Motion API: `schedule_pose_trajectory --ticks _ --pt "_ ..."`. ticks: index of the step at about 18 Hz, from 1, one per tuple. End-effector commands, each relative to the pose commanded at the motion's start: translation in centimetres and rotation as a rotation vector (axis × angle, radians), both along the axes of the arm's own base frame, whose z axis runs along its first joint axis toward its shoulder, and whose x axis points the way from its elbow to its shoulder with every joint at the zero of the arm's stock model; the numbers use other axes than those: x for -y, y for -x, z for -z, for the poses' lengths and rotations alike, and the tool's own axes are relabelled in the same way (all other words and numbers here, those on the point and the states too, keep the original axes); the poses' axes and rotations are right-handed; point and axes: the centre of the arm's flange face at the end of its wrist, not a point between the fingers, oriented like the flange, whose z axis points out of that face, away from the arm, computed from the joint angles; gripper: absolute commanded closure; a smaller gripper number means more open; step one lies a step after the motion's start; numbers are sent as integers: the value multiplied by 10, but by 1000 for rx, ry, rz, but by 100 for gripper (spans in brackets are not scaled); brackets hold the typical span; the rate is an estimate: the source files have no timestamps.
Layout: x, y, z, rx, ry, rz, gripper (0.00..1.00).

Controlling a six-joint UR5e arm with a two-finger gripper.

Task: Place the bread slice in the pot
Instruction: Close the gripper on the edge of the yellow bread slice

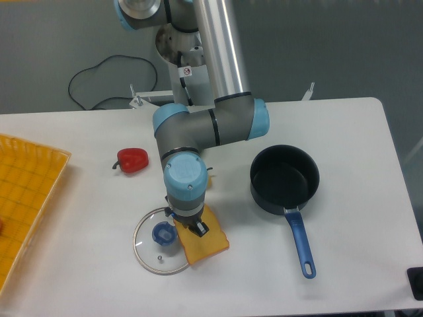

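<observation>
A: Camera view, fixed above the table (344, 132). Where is the bread slice (206, 243)?

B: Under the wrist of the arm (198, 125), right beside the glass lid (158, 247) and overlapping the lid's right rim. It looks larger and tilted, with one corner pointing out to the right, so I judge it is off the table surface.

A: Is the gripper (192, 228) pinching it?

B: The black fingers sit against the slice's upper edge, and the slice hangs from that spot, so I read them as clamped on it. The wrist housing hides most of the jaws, so that is a judgement from how the slice hangs.

A: Why hold it by the edge?

B: The slice is flat. Taking it at the crust end probably lets the fingers close across its thin faces.

A: And the pot (284, 178)?

B: Well apart to the right, upright, open and empty, blue handle (301, 244) pointing toward the near edge. The slice needs carrying across and over its rim.

A: Anything in the way?

B: The red pepper (132, 160) and yellow tray (26, 198) lie on the left, away from that path.
</observation>
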Motion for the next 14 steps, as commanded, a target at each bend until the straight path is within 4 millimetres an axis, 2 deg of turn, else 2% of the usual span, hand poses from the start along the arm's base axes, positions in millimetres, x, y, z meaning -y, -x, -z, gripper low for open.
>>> schedule_pose_trajectory --ticks 1,2,4,6,14 --pt "2 5 -2 -4 0 -7 44" --pt "6 13 -5 -10 -4 -14 0" --pt "8 14 -4 -13 -1 -18 0" --pt "14 25 -2 -12 -4 -38 0" --pt "10 26 18 -8 0 25 0"
